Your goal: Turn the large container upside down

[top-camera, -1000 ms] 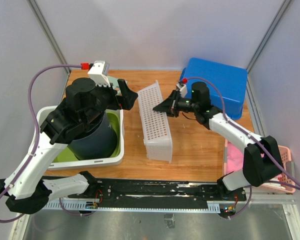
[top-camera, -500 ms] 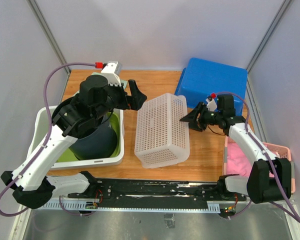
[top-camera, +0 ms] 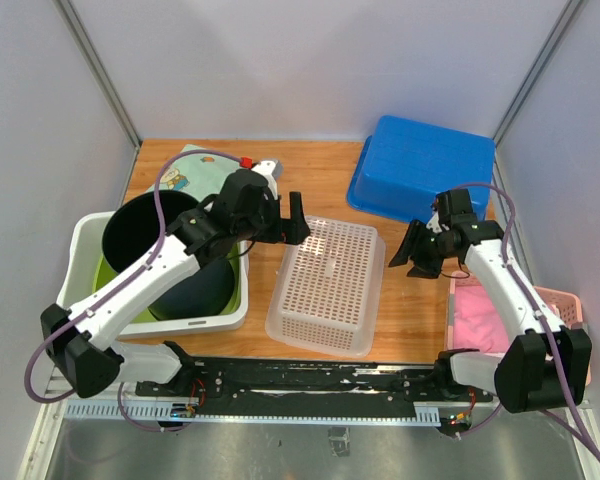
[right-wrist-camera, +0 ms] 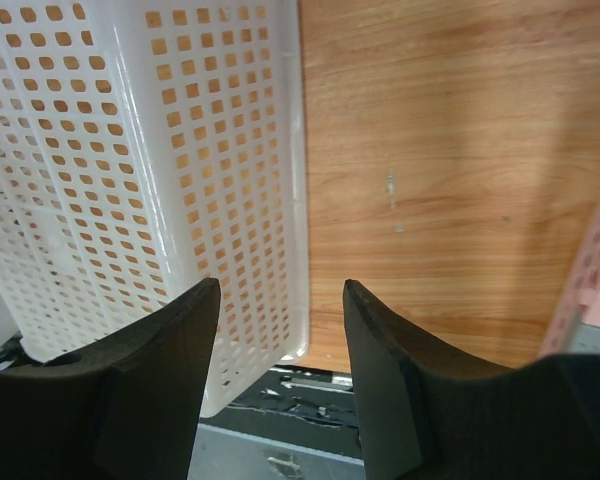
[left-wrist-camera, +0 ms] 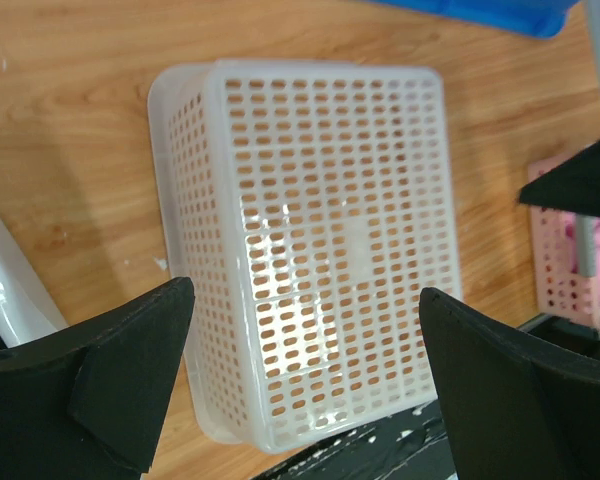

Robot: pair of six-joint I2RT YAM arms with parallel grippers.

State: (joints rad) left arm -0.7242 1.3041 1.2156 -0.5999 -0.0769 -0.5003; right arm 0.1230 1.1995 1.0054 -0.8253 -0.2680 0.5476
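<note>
The large container (top-camera: 330,285) is a white perforated basket. It lies bottom up on the wooden table, its holed base facing upward (left-wrist-camera: 320,230). My left gripper (top-camera: 298,222) hangs open over the basket's far left edge, its black fingers spread wide above the base (left-wrist-camera: 305,295) with nothing between them. My right gripper (top-camera: 412,258) stands open just right of the basket and apart from it. In the right wrist view the basket's side wall (right-wrist-camera: 130,180) fills the left, and the jaws (right-wrist-camera: 280,290) frame its near corner and bare wood.
A blue tub (top-camera: 425,170) lies upside down at the back right. At the left stands a white bin (top-camera: 80,240) with a dark bucket (top-camera: 170,260) in it. A pink basket (top-camera: 570,310) is at the right edge, and a black rail (top-camera: 310,375) runs along the near edge.
The basket went from standing on its side to lying bottom up. My right gripper opened and drew back to the right. My left arm swung down over the basket.
</note>
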